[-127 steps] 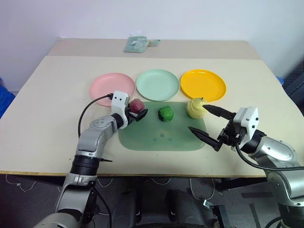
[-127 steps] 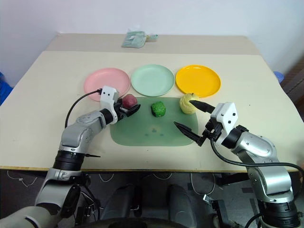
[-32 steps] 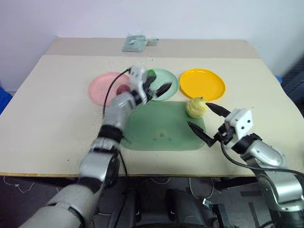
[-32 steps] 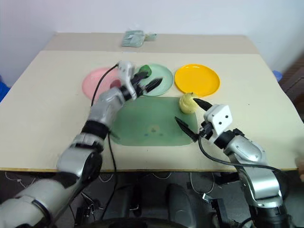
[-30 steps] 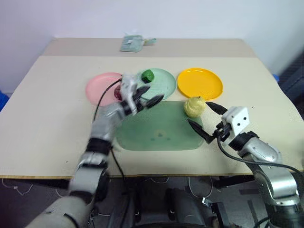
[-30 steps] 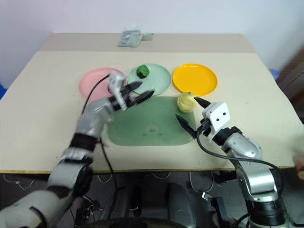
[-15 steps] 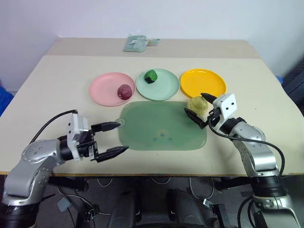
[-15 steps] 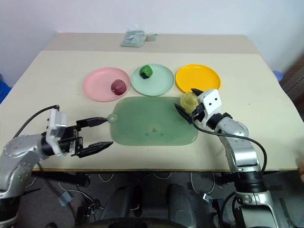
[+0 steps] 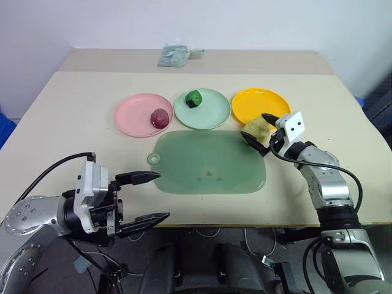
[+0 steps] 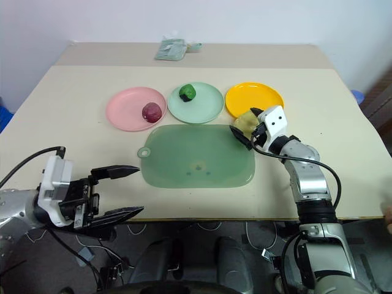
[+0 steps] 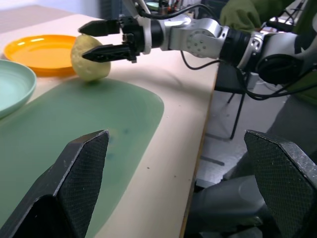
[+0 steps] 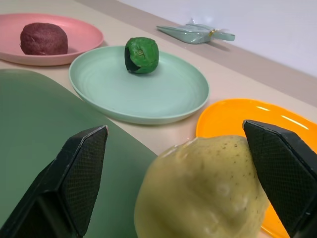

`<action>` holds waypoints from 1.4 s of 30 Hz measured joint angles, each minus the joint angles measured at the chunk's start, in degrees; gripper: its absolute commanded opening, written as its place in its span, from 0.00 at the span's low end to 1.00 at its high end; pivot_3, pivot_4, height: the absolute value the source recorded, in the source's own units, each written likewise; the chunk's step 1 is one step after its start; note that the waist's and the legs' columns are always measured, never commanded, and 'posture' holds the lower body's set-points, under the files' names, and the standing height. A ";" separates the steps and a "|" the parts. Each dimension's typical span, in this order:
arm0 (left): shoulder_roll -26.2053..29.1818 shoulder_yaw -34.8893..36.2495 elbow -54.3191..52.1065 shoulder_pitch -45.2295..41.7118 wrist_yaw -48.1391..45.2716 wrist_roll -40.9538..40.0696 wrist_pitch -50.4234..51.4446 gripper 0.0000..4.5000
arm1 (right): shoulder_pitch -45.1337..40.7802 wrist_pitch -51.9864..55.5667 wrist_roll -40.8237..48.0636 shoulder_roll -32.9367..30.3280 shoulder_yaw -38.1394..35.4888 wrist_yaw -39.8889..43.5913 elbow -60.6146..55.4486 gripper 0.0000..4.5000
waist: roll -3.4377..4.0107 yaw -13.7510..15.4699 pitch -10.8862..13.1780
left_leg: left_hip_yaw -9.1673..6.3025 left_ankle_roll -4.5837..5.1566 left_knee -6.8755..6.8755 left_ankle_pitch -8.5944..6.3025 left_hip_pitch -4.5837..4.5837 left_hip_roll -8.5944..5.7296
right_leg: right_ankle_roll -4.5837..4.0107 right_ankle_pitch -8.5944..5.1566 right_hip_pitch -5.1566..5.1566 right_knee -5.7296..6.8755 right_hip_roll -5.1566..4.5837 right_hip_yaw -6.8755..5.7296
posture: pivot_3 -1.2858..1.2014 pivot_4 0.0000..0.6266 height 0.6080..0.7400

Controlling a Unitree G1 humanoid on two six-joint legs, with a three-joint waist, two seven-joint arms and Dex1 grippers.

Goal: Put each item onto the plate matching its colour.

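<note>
On the pink plate (image 9: 136, 114) lay the purple lump (image 9: 160, 117), and the green lump (image 9: 193, 98) lay on the green plate (image 9: 211, 113). The right gripper (image 9: 260, 129) stood wide open around the yellow lump (image 9: 259, 127), beside the yellow plate (image 9: 257, 105). The left gripper (image 9: 149, 197) was open and empty.

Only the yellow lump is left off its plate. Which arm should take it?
Right, probably. The right gripper stands open around the yellow lump, beside the orange-yellow plate. The left gripper hangs open at the table's near edge.

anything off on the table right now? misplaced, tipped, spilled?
Only one thing is out of place: the pale yellow item sits at the green cutting mat's corner, not on the orange-yellow plate. The open right gripper brackets it. The purple-red item and green item rest on matching plates. Nothing spilled.
</note>
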 measured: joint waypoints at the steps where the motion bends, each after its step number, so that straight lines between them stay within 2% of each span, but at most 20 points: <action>1: 0.01 -0.11 -0.35 -0.21 0.59 -0.06 0.12 0.99 | -0.03 -0.16 -0.19 -0.02 0.00 0.08 0.18 1.00 | 0.01 -0.02 0.00 | 0.00 0.00 0.00 0.00 0.00 0.00 | 0.00 0.00 0.00 0.00 0.00 0.00 | 0.52 0.24 1.00; 21: -0.03 -5.98 1.36 -6.28 3.51 -0.15 0.12 0.99 | 1.51 1.07 -1.43 0.91 0.14 0.75 -1.48 1.00 | 0.05 0.08 0.03 | 0.06 0.09 0.04 0.05 0.00 0.02 | 0.01 0.00 0.02 0.00 0.15 -0.04 | 0.52 0.24 1.00; 42: -1.24 -6.35 1.70 -2.61 3.27 1.80 -2.49 0.99 | -4.12 17.41 -0.66 8.42 2.88 -1.65 -3.65 1.00 | 0.07 -0.07 0.04 | 0.04 -0.08 0.02 -0.05 -0.02 0.07 | 0.00 0.00 -0.04 0.00 0.08 0.03 | 0.52 0.24 1.00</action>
